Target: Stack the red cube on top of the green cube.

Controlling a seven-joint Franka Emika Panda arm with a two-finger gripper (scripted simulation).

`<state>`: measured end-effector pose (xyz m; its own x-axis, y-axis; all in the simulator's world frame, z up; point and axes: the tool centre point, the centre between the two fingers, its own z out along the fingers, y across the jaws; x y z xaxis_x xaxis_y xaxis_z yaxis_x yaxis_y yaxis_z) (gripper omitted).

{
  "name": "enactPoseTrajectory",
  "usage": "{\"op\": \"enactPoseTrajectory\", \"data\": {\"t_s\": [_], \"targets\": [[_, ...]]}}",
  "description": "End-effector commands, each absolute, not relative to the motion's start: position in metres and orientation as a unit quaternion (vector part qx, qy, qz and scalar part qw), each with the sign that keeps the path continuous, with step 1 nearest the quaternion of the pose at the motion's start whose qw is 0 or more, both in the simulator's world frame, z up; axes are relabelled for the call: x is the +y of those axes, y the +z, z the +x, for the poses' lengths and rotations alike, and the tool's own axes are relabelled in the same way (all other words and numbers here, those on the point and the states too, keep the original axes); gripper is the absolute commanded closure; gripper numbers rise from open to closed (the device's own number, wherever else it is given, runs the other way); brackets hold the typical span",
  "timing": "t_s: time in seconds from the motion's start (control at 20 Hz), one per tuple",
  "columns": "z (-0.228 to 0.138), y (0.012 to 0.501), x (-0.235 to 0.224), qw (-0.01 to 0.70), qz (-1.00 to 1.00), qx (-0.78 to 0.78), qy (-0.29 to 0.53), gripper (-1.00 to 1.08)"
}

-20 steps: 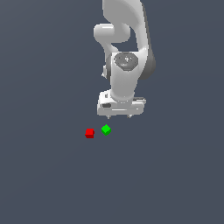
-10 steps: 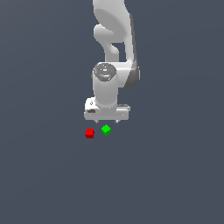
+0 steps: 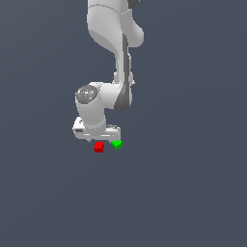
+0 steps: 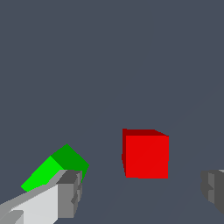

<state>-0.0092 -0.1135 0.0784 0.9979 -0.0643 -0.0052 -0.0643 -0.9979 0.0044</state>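
Observation:
The red cube (image 3: 99, 147) lies on the grey floor, with the green cube (image 3: 116, 144) close by on the exterior view's right. My gripper (image 3: 98, 141) hangs just above the red cube, its white hand covering the space behind both cubes. In the wrist view the red cube (image 4: 145, 153) sits between my two open fingers, apart from both. One fingertip (image 4: 70, 192) stands in front of the green cube (image 4: 54, 167), the other fingertip (image 4: 213, 186) shows at the picture's edge. The gripper (image 4: 140, 190) is open and holds nothing.
The floor is a plain dark grey surface (image 3: 193, 193). The white arm (image 3: 116, 53) rises from the gripper toward the top of the exterior view. No other objects show.
The arm has swung toward the exterior view's left and come down, so the gripper has gone from above and right of the cubes to just over the red cube. The cubes have not moved.

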Motion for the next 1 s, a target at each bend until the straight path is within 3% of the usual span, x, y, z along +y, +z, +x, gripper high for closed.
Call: {"op": "enactPoseTrajectory", "data": {"t_s": [0.0,0.5,0.95], "targets": [[-0.008,0.072,-0.124,0.001,0.999,-0.036,0.0,-0.92],[-0.007,0.065,-0.128,0.0,0.999,-0.038,-0.001,-0.92],[-0.008,0.026,-0.127,0.0,0.999,-0.038,0.0,-0.92]]}}
